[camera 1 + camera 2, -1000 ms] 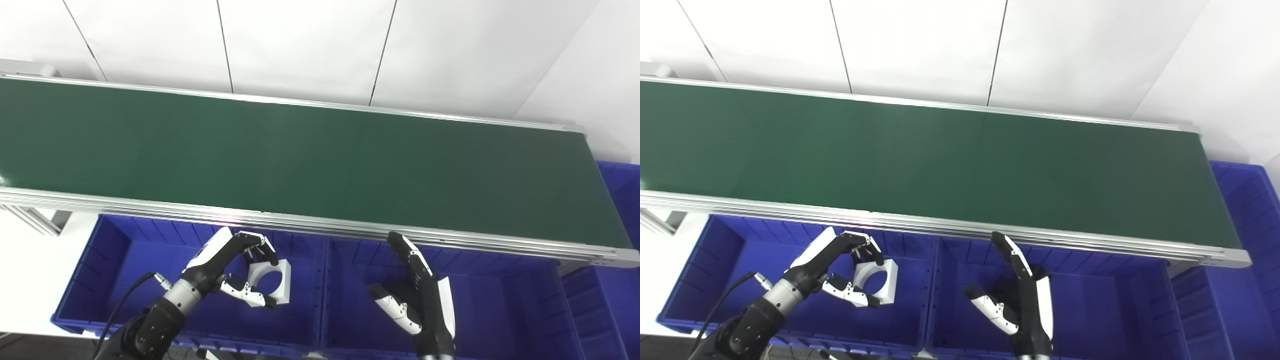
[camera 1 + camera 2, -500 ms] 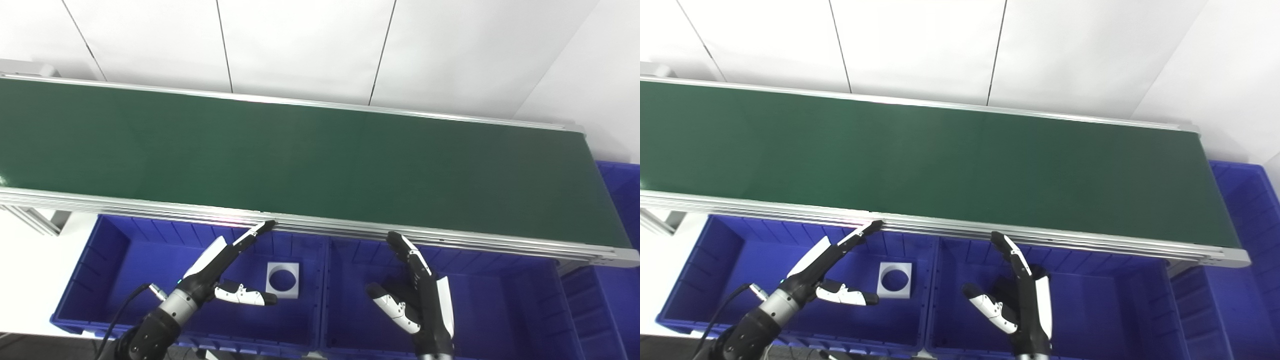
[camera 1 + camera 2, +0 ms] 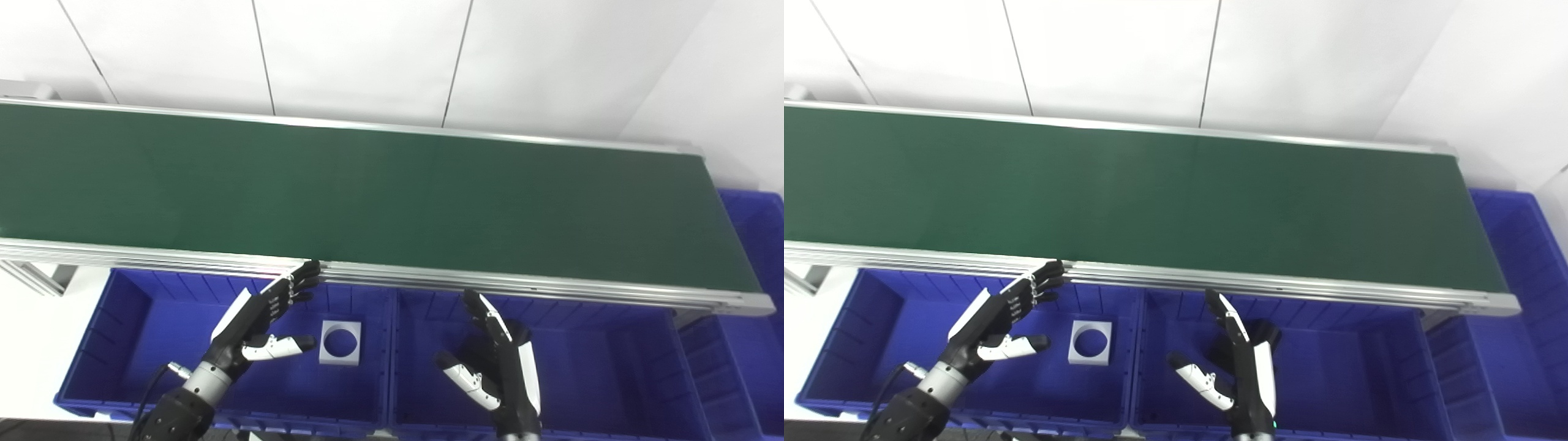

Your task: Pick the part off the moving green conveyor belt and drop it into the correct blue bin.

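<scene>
A white square part with a round hole (image 3: 340,342) lies flat on the floor of the left blue bin (image 3: 116,343), near its right wall. My left hand (image 3: 260,318) is open and empty above that bin, just left of the part, fingertips up near the conveyor's front rail. My right hand (image 3: 499,367) is open and empty over the middle blue bin (image 3: 612,367). The green conveyor belt (image 3: 367,196) carries no part in view.
The belt's aluminium front rail (image 3: 490,285) runs just above both bins. Another blue bin (image 3: 756,245) stands at the belt's right end. White wall panels are behind the belt. A frame leg (image 3: 30,278) shows at the left.
My left hand let go of the white part, which dropped flat into the left bin. The hand then opened and drew slightly left. The camera shifted a little. The right hand stayed put.
</scene>
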`<state>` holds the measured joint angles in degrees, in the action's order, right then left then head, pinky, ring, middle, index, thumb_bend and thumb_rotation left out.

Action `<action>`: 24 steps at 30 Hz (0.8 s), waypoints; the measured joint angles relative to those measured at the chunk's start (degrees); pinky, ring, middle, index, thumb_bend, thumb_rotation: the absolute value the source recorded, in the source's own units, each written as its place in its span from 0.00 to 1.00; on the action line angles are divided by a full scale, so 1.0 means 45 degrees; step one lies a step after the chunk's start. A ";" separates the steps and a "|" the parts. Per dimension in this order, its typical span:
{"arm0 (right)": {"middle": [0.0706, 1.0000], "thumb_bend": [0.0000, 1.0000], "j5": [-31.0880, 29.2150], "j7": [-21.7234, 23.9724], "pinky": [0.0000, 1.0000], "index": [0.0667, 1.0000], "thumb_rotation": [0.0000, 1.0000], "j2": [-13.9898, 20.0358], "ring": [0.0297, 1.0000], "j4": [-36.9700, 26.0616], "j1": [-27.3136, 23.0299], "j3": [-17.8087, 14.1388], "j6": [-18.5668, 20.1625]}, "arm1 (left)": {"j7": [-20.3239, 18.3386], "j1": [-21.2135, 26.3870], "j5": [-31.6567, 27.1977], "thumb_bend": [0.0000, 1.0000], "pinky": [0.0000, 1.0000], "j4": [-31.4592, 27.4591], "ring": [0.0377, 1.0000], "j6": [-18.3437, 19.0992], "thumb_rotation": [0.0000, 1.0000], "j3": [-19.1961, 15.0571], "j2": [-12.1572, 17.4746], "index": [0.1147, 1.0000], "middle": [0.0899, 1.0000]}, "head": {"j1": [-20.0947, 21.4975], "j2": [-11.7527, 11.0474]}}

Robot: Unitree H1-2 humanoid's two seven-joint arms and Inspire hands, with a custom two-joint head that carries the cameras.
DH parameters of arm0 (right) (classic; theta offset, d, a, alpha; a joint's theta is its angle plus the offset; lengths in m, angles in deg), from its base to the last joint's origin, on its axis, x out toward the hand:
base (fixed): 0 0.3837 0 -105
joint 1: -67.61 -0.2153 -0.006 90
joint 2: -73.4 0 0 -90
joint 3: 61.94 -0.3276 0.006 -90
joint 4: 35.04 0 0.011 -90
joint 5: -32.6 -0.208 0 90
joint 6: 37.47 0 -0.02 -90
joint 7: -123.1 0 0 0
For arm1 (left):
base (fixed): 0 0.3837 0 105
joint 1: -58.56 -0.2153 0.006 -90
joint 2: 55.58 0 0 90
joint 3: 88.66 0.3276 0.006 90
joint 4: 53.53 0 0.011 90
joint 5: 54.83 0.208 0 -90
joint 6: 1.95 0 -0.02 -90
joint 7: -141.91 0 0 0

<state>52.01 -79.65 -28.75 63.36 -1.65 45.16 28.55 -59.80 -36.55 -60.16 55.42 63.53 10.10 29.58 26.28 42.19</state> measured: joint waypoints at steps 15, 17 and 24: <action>0.87 0.77 0.0040 -0.0730 0.86 0.88 0.74 0.0087 0.88 0.0799 -0.0076 0.0481 -0.0001 | -0.2636 -0.0312 -0.0644 0.79 0.82 0.0516 0.84 -0.0008 0.48 -0.2902 -0.1561 0.85 0.86 | 0.0196 -0.0625; 0.87 0.78 0.0040 -0.0870 0.86 0.88 0.75 0.0083 0.88 0.0856 -0.0047 0.0491 -0.0001 | -0.2712 -0.0312 -0.0607 0.79 0.82 0.0521 0.84 -0.0008 0.49 -0.3046 -0.1669 0.85 0.86 | 0.0119 -0.0684; 0.86 0.74 0.0022 -0.1507 0.84 0.88 0.76 0.0301 0.85 0.1214 -0.0143 0.0800 -0.0002 | -0.3106 -0.0298 -0.0401 0.79 0.79 0.0805 0.83 -0.0008 0.47 -0.3544 -0.1997 0.83 0.85 | -0.0466 -0.0840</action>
<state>52.11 -86.43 -27.40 68.82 -2.29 48.76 28.54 -73.78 -37.89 -61.96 59.04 63.50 -5.84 20.60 24.18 38.41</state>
